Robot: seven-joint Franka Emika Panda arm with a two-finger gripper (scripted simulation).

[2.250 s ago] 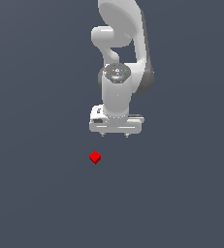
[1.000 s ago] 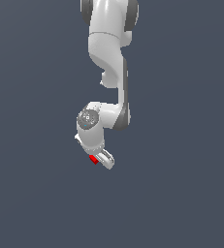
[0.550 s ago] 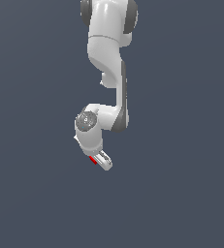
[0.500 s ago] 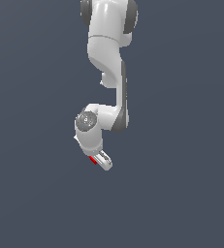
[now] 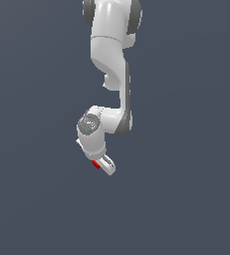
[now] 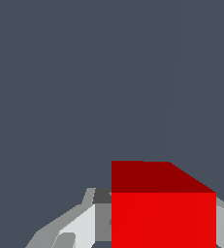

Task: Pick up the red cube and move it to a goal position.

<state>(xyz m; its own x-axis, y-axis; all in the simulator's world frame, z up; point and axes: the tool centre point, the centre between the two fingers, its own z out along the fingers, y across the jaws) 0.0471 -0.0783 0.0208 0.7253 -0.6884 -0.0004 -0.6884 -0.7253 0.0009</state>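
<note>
Arm's folded right down since a couple secs back — white robot claw [image 5: 104, 165] then hung well above the tiny bright red plain-faced cube [image 5: 96, 165], now it sits around it on the dark grey counter [image 5: 186, 199]. Wrist view: cube [image 6: 163, 213] fills the gap between pale fingers [image 6: 79, 225], claw narrowed onto it. No change in the last half sec — grasp looks set, lift prob next

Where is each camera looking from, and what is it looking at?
Exterior view: a camera off the arm, its exact spot unknown, seeing the lower part of the white arm bent over the red cube on the plain grey floor.
Wrist view: a camera on the wrist, looking along the gripper; its fingers flank the cube, which looms large.
Shared: the red cube and the gripper.
</note>
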